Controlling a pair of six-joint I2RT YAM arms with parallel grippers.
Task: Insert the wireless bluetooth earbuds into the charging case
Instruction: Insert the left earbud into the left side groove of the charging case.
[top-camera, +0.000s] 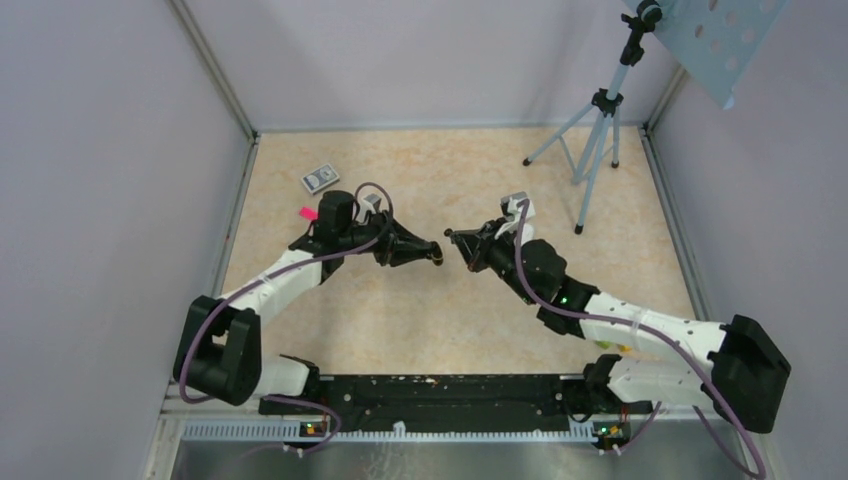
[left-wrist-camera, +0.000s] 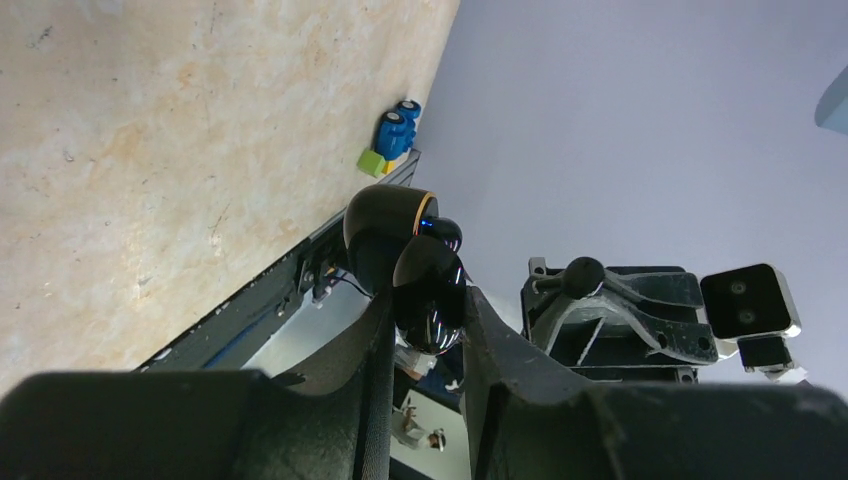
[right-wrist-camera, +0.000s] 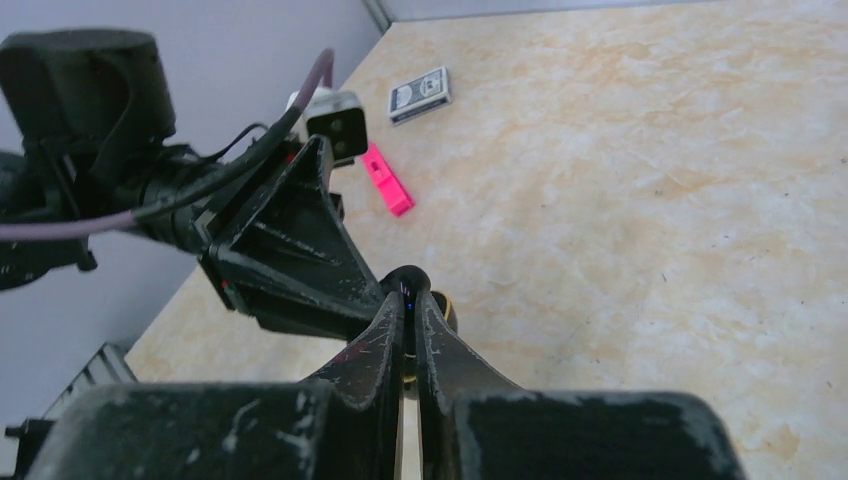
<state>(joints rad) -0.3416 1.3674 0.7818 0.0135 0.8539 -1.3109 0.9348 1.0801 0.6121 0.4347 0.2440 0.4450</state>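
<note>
**Two grippers tip to tip, one black case clamped in the left**

Two arms and two grippers are in view. There is one charging case (left-wrist-camera: 428, 292), which is glossy black rather than white. The fingers of the left gripper (top-camera: 425, 252) are closed on its two sides. The case's single lid (left-wrist-camera: 380, 225), rimmed in gold, hangs open just beyond the fingertips.

One small dark rounded piece with a blue light, seemingly an earbud (left-wrist-camera: 446, 235), sits at the case's open mouth, just past the left jaws. A second earbud cannot be made out.

The right gripper (right-wrist-camera: 407, 300) has its fingers drawn together, with only a sliver between them. Whether anything tiny is pinched there cannot be told. Straight ahead of its tips are the dark rounded shape with the blue light and a glint of the gold rim.

Beyond the right jaws and to their left lie one box of playing cards (right-wrist-camera: 420, 94) and one bright pink piece (right-wrist-camera: 386, 181). The print on the cards is too small to read. Past the left jaws, at the edge of the table (top-camera: 480, 180), stands one little cluster of blue, green and yellow blocks (left-wrist-camera: 393, 138).

One tripod (top-camera: 598, 135) stands well behind the right gripper, carrying one perforated panel (top-camera: 720, 40).

Both arms reach forward and bend inward from their bases. Their forearms slant toward the table's middle, and the two sets of tips face each other, near but apart. The left wrist is rolled onto its side.
</note>
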